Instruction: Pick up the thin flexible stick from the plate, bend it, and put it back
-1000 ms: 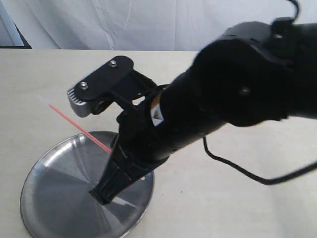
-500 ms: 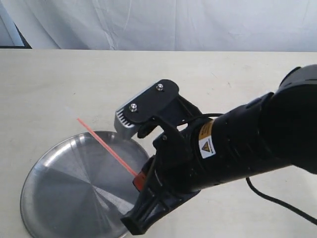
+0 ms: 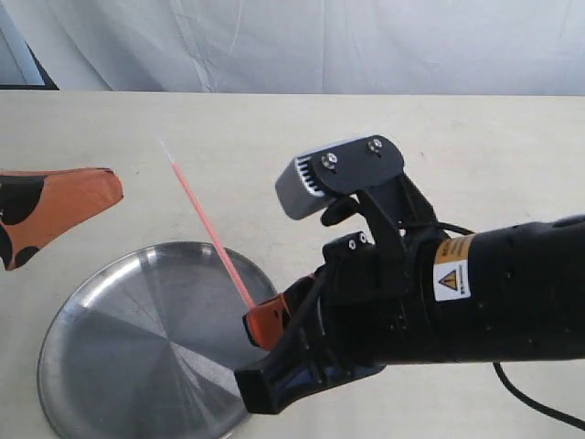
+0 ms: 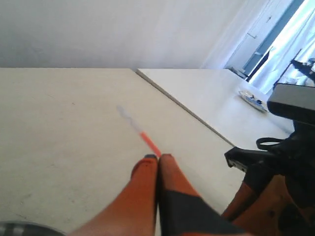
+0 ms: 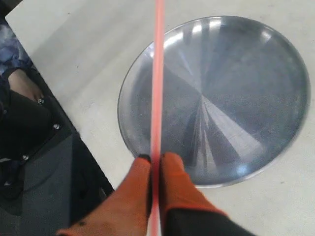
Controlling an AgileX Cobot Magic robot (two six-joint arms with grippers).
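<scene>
My right gripper (image 3: 262,320) (image 5: 156,158) is shut on the thin flexible stick (image 3: 206,224) (image 5: 158,73), holding its lower end above the right rim of the plate (image 3: 101,366) (image 5: 246,73). The red-orange stick slants up and to the left, and its pale end is in the air beyond the plate's far edge. Entering from the left, my left gripper (image 3: 114,187) (image 4: 158,157) has its orange fingers pressed together with nothing between them. It stays apart from the stick. In the left wrist view the stick (image 4: 149,142) shows just past those fingertips.
The beige table (image 3: 439,146) runs back to a white curtain. My bulky black right arm (image 3: 475,302) fills the front right, with its camera block (image 3: 338,174) above the gripper. The table's edge and black bolted hardware (image 5: 44,162) lie close to the plate.
My right arm has drawn back to the right, and the stick it holds has swung to a steeper tilt. My left gripper has come into view from the left.
</scene>
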